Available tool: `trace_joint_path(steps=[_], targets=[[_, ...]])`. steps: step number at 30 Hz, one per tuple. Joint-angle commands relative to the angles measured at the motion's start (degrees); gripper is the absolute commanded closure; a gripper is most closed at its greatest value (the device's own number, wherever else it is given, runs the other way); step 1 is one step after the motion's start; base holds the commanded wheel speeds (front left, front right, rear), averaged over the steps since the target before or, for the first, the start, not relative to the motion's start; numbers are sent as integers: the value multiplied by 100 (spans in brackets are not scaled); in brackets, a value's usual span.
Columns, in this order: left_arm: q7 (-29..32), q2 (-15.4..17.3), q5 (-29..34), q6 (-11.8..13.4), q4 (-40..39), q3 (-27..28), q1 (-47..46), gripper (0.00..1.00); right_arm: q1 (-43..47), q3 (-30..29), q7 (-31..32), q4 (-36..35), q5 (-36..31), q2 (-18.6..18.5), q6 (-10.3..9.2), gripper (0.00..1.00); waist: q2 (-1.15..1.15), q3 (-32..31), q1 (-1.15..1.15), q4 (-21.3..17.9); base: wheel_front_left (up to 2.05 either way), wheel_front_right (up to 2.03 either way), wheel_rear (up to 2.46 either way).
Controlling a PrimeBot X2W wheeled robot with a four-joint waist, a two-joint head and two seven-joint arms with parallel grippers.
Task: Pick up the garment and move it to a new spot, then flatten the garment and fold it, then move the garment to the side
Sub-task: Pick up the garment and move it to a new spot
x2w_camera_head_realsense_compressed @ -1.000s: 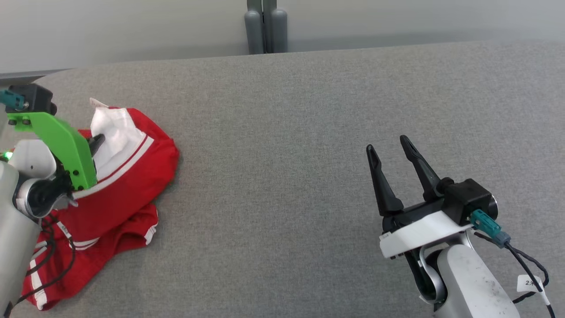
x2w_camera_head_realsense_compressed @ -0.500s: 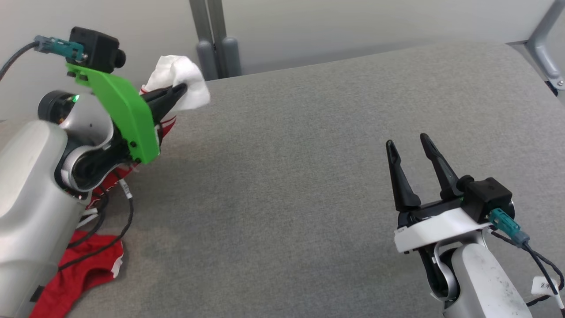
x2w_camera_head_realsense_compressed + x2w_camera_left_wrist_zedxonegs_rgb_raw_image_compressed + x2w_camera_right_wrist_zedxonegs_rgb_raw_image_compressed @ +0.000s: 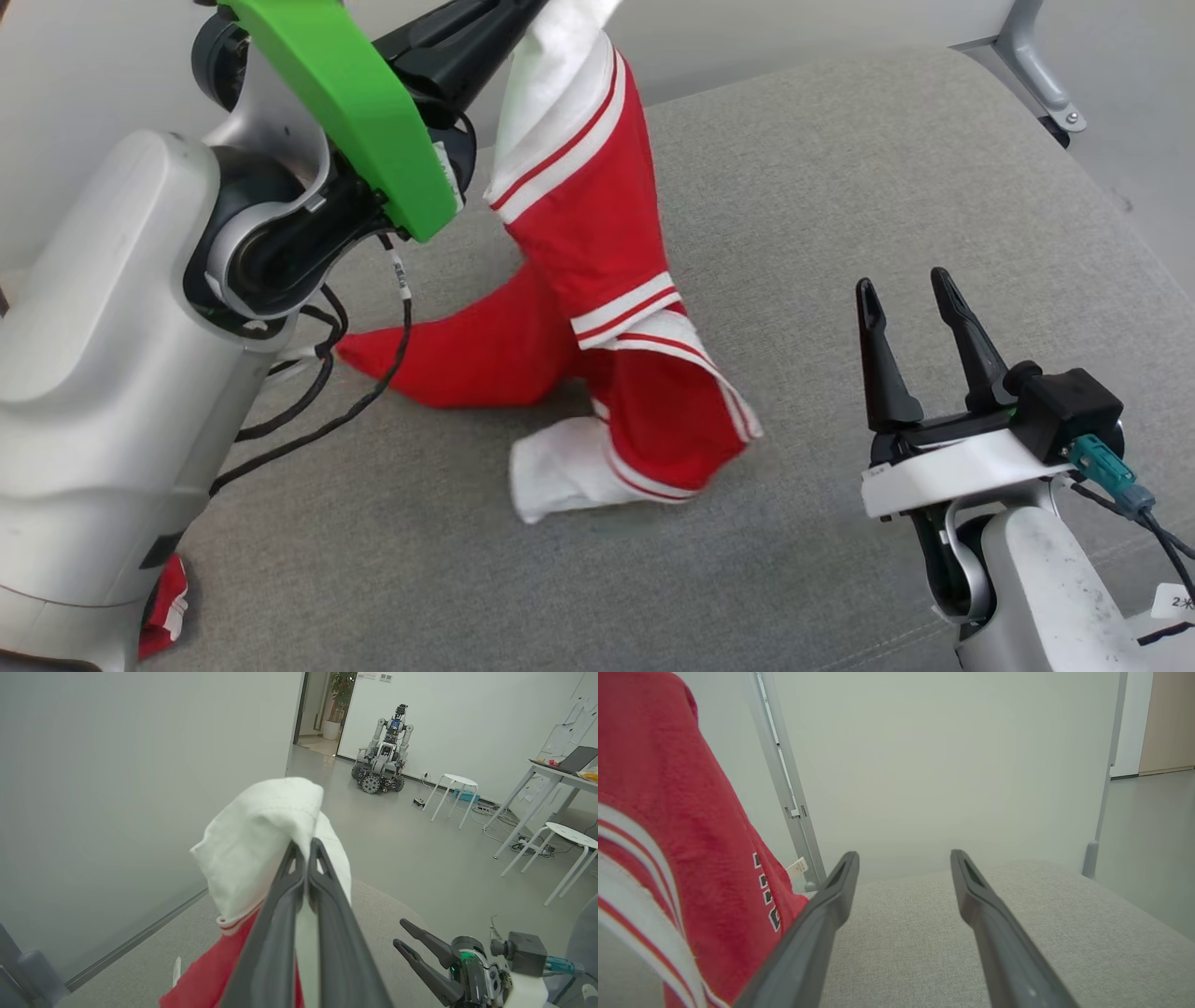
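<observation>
My left gripper [image 3: 306, 842] is clenched on the white edge of the garment [image 3: 597, 233], which hangs above the grey surface [image 3: 840, 187]. Its lower folds seem to rest there. My right gripper [image 3: 901, 280] hovers beside it, jaws spread and empty.

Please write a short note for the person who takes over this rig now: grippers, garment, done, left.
Left gripper: shut on the garment at its white edge, held high.
Right gripper: open, empty, low over the grey surface.
The garment hangs from the left gripper; its lower part lies on the surface.
Done: pick-up. Left: set down at new spot, flatten, fold, move aside.
</observation>
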Motion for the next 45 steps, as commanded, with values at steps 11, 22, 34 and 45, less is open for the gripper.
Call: trace_joint_path(steps=[11, 22, 34, 45], targets=[[-537, 679, 32, 38, 1133, -11, 1615, 100, 53, 162, -17, 79, 11, -12, 3, 0, 0, 175, 0, 568, 0, 0, 0], [-2498, 322, 577, -12, 3536, -316, 2412, 0, -61, 276, -17, 179, -86, -13, 3, 0, 0, 304, 0, 852, 0, 0, 0], [-3794, 667, 777, 60, 3136, -500, 2302, 0, 121, 152, -17, 192, -162, -13, 3, 0, 0, 125, 0, 1209, 0, 0, 0], [-3826, 704, 2091, 1285, 769, 1283, 4014, 0, 343, 35, -17, 109, -197, -14, 3, 0, 0, -93, 0, 1283, 0, 0, 0]])
